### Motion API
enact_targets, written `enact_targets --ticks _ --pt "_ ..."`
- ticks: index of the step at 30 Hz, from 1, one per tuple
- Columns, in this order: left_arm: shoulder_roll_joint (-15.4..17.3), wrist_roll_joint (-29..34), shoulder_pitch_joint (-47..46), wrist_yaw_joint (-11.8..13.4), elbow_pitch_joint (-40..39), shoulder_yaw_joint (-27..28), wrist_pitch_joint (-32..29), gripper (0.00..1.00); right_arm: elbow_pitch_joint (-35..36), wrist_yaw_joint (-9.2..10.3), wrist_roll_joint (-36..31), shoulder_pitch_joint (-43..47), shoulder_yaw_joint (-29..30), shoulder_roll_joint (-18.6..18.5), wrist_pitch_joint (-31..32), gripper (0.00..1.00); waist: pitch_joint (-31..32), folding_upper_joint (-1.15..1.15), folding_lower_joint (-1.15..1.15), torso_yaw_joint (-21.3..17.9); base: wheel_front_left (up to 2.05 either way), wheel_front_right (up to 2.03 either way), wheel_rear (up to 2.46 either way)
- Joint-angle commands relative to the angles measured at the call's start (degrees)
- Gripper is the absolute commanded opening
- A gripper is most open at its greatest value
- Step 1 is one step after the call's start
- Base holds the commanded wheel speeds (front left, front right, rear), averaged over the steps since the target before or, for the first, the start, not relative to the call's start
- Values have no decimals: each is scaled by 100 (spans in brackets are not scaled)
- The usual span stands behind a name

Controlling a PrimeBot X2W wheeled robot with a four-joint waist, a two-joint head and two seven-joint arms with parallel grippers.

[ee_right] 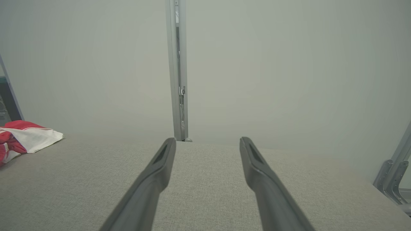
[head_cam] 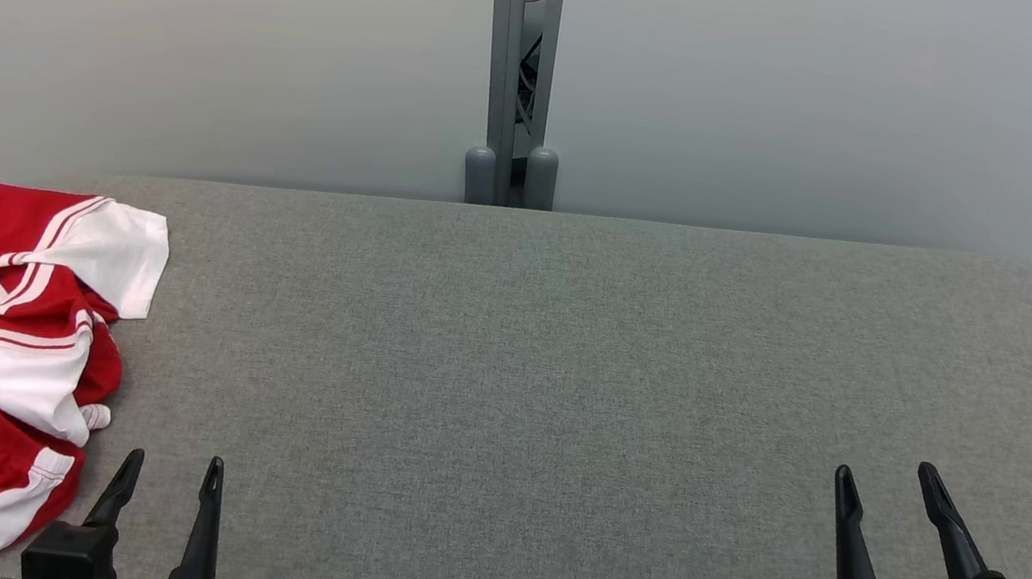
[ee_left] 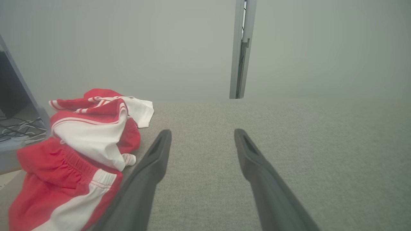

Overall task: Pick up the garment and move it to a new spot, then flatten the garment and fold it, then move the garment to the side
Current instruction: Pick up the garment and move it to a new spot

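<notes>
A crumpled red-and-white garment lies at nine o'clock on the grey table, the left gripper just beside it at seven, the right gripper well apart at four, both spread and empty; best pinch a raised fold.

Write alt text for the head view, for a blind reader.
A crumpled red-and-white garment lies at the left edge of a grey fabric-covered table. The left end effector beside it and the right end effector far across are open and empty.
</notes>
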State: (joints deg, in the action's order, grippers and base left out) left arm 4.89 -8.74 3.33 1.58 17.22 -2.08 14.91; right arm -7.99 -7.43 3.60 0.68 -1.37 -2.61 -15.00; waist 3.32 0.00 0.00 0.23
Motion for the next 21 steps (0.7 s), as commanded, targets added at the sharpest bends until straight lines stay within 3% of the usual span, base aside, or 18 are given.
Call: enact_targets --ticks 1,21 --pt "20 -23 -41 -9 10 23 29 100 -26 -10 57 23 29 -51 -42 100 -9 0 0 -3 0 0 0" --pt "42 13 -112 -17 67 -5 29 100 -78 -10 139 -25 51 -50 -41 100 -41 0 0 39 0 0 0"
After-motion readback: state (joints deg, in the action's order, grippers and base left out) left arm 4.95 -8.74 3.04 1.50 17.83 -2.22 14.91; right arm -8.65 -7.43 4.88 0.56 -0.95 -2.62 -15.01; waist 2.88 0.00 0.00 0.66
